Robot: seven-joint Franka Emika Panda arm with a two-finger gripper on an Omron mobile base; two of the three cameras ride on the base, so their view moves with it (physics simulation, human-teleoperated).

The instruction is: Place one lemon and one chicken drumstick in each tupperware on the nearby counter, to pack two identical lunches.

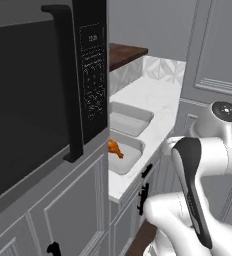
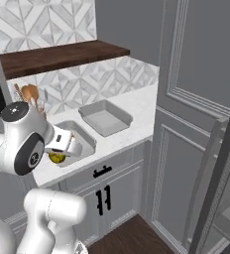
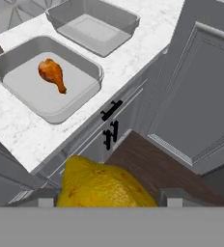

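Carrying a lemon (image 3: 100,183) clamped between its fingertips, the end effector (image 3: 104,197) hangs off the bench (image 3: 17,130) edge, over the cabinet fronts. The nearer tupperware (image 3: 75,103) lies ahead and slightly left in the hand view, holding one chicken drumstick (image 3: 52,74) whose long axis runs diagonally. The farther tupperware (image 3: 115,41) sits just beyond, with nothing in it.

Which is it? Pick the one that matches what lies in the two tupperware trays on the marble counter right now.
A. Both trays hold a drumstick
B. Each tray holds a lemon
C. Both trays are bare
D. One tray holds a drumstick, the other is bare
D: the nearer tray holds a chicken drumstick, the farther tray has nothing in it, and the lemon sits between the gripper fingers.
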